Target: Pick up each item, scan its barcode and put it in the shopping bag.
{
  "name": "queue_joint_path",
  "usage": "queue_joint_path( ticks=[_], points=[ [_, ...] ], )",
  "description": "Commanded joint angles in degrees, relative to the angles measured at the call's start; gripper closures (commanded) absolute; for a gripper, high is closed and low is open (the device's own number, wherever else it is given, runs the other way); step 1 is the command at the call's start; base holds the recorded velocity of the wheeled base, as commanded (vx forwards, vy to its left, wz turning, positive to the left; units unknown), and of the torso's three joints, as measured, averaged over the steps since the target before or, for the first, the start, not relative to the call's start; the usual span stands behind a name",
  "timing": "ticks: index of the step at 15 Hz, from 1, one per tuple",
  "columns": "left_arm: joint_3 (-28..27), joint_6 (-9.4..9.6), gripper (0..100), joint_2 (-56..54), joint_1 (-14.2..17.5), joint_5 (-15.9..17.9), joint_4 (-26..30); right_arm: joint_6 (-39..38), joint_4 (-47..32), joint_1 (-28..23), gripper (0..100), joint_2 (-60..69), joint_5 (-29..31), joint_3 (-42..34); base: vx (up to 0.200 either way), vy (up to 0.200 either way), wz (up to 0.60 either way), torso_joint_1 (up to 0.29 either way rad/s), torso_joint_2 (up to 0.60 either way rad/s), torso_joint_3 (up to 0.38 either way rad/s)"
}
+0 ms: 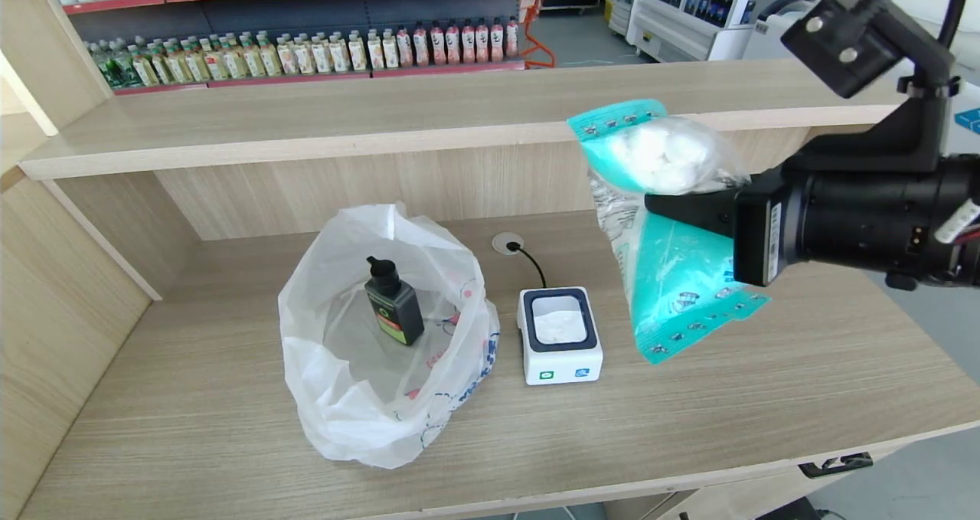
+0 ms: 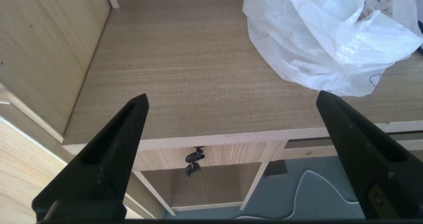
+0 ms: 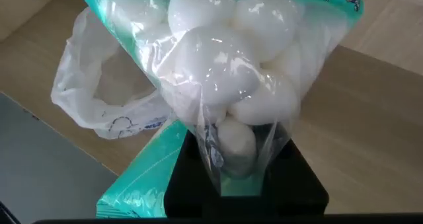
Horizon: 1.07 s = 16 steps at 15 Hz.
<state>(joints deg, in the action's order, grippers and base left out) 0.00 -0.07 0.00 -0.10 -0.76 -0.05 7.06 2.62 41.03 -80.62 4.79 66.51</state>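
1. Right gripper (image 1: 666, 206) clenched on teal packet (image 1: 677, 290), held off the counter (image 1: 689, 413) at scanner's (image 1: 560, 335) 2 o'clock.
2. Bag (image 1: 344, 405) at scanner's 9 o'clock, dark bottle (image 1: 393, 302) inside.
3. Left gripper (image 2: 232, 100) spread wide above counter's front edge.

You face a light wood-grain counter (image 1: 689, 413) with a raised ledge (image 1: 344, 122) along its far edge. A round cable port (image 1: 501, 240) sits mid-counter near that edge. Beyond the ledge, store shelves (image 1: 306, 64) hold rows of bottles (image 1: 253, 57). A glass-fronted cooler (image 1: 689, 11) stands past the far right corner.
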Motion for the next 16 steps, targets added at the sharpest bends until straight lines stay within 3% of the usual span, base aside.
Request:
queue_joint_path(
  ticks=[1,3,6,10,16],
  points=[
    [0.0,-0.01,0,0.1,0.0,0.0,0.0,-0.2,-1.1,-3.2,100,-4.4,-0.2,3.4,0.000,0.000,0.00,0.000,0.00,0.000],
    [0.0,-0.01,0,0.1,0.0,0.0,0.0,-0.3,-7.4,-6.3,100,-4.3,-0.6,5.5,0.000,0.000,0.00,0.000,0.00,0.000],
    [0.0,-0.01,0,0.1,0.0,0.0,0.0,-2.6,-12.9,-7.0,100,-4.0,-2.3,7.5,0.000,0.000,0.00,0.000,0.00,0.000],
    [0.0,-0.01,0,0.1,0.0,0.0,0.0,-4.0,-12.6,-6.3,100,-4.0,-4.6,7.7,0.000,0.000,0.60,0.002,0.00,0.002],
    [0.0,-0.01,0,0.1,0.0,0.0,0.0,-8.8,-13.4,-8.2,100,-5.0,-9.0,5.5,0.000,0.000,0.00,0.000,0.00,0.000]
  ],
)
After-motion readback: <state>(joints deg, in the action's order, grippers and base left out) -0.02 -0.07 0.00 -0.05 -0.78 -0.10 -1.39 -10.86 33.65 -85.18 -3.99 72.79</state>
